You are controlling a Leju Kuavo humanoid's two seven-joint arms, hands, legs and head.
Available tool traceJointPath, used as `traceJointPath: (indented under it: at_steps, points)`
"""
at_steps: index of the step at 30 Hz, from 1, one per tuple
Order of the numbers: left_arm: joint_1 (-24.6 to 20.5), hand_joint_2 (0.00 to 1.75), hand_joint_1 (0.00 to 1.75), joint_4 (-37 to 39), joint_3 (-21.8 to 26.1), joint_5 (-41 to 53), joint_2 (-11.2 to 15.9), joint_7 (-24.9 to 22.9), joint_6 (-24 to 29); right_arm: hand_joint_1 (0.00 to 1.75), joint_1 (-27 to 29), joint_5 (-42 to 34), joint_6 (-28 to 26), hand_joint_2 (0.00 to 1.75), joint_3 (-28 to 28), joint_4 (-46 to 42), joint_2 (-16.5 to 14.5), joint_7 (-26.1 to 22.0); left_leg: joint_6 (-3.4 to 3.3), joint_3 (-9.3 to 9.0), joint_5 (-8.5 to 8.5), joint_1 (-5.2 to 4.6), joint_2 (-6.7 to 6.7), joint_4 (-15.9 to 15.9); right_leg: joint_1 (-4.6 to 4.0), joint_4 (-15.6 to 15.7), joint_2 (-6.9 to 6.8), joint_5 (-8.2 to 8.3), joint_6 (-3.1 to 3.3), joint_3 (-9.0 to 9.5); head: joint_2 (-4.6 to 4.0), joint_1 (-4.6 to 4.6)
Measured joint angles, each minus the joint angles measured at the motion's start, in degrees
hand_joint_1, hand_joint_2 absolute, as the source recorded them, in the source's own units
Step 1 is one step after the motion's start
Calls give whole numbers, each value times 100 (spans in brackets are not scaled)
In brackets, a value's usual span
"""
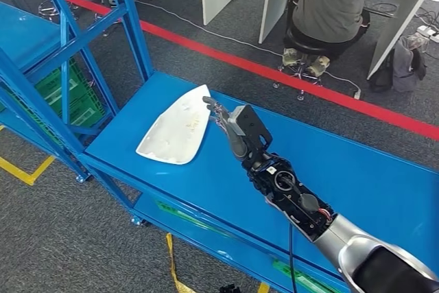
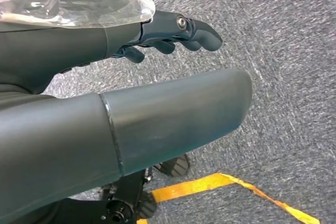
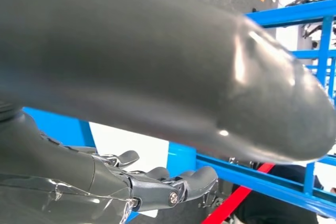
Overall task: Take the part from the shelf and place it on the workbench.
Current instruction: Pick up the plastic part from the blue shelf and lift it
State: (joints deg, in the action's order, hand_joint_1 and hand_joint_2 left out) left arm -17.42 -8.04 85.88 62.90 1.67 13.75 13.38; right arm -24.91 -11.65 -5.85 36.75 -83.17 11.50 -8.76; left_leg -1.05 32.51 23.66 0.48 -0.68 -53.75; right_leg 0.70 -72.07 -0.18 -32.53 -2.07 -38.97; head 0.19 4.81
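Head view: right hand [image 1: 228, 123], fingers [image 1: 213, 104] apparently released, touches the white part [image 1: 175, 130] on the blue workbench [image 1: 362, 183].

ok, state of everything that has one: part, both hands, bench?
part: flat on the bench, near its shelf-side end
right hand: at the part's edge, fingers spread, holds nothing
left hand: hangs over the carpet, fingers apart, holds nothing
bench: bears just the part and the right arm
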Motion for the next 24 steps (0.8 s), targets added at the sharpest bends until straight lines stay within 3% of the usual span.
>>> traceJointPath:
  at_steps: [3,5,8,9,10,12,14,15,16,17,19,21,24]
  points:
    - [4,0,0,0,0,1,-18,0,-1,0,-12,0,0,0,3,15,0,0,48,-39,31,-8,-74,-19,17,1214,52,595,28,554,1,13]
    - [3,0,0,0,0,2,-26,0,-2,0,-19,0,3,0,10,19,-1,-4,99,-19,35,-22,-102,-34,4,1653,99,698,80,779,1,10]
    - [10,0,0,0,1,6,-29,0,-2,0,-21,4,17,0,19,20,-5,-6,177,7,31,-12,-126,-49,1,1700,82,715,171,821,1,6]
    - [10,0,0,0,2,7,-31,0,-2,0,-32,8,20,0,17,20,-8,-5,204,52,101,-5,-104,-154,12,1723,68,730,208,833,1,1]
    - [8,0,0,0,2,9,-32,0,-2,0,-47,14,22,0,16,20,-11,-7,230,153,229,0,-76,-371,26,1747,51,745,244,843,1,-12]
    - [6,0,0,0,2,10,-31,0,-2,0,-65,30,33,0,20,22,-16,-2,275,550,613,7,-7,-1175,24,1760,25,753,283,839,1,-42]
    - [15,0,0,0,2,9,-33,-1,-2,0,-68,51,42,0,32,35,-18,9,305,931,846,11,10,-1888,22,1759,0,752,288,830,1,-55]
    - [19,0,0,0,3,9,-36,-2,-2,0,-69,60,42,0,38,48,-19,15,309,966,791,14,13,-1924,23,1758,-10,750,287,830,1,-57]
    - [22,0,0,0,5,8,-36,-2,-2,0,-73,74,37,0,44,62,-19,26,307,880,635,18,17,-1721,24,1757,-19,747,283,834,1,-58]
    - [22,0,0,0,9,5,-33,-2,-2,0,-80,91,26,0,48,76,-22,46,301,685,417,24,24,-1321,26,1757,-24,741,275,843,1,-58]
    - [14,0,0,0,15,-14,-29,-1,-2,0,-111,154,-17,87,54,98,-30,175,271,230,79,24,48,-409,14,1751,-28,721,233,852,1,-66]
    - [14,0,0,0,23,-51,-33,5,-3,0,-148,237,-63,175,60,113,-34,376,233,48,5,15,54,-36,-13,1741,-26,687,195,845,1,-58]
    - [44,0,0,0,46,-112,-36,18,-15,0,-166,397,-91,175,80,122,-32,693,223,32,-3,10,39,-25,-31,1730,-24,656,352,849,1,-40]
